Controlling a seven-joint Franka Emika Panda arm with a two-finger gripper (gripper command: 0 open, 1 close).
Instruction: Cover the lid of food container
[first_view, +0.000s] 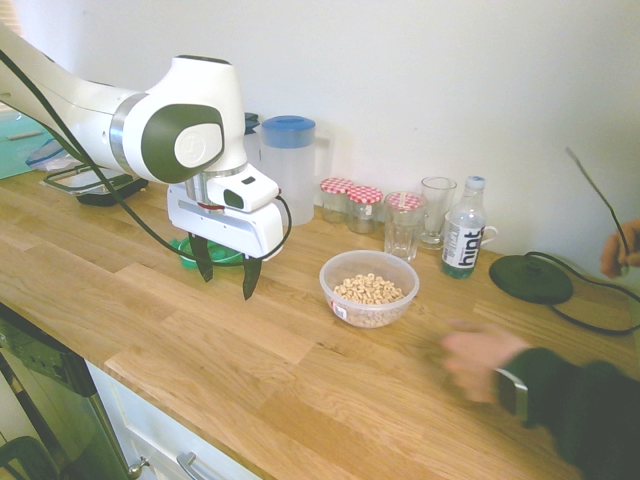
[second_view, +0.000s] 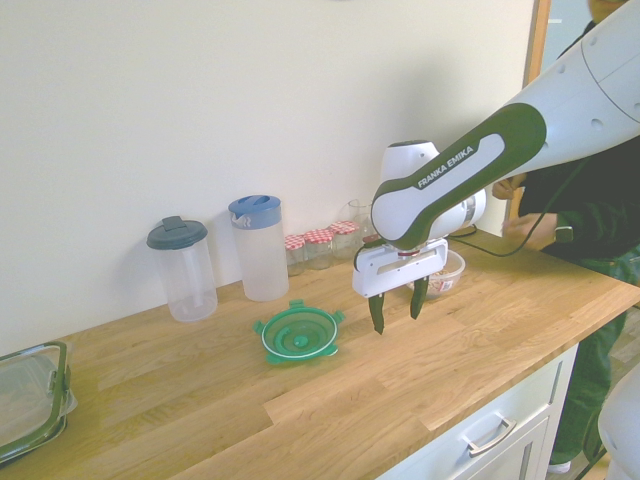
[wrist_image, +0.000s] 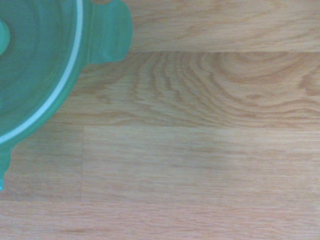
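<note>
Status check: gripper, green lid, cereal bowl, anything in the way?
Gripper open, empty, above counter. Green lid flat on counter beside it, not on cereal bowl. Person's hand near the bowl.

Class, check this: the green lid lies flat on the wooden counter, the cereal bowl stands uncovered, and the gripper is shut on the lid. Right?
Not quite. The gripper hangs open and empty beside the lid, as the second exterior view shows. The rest holds.
</note>
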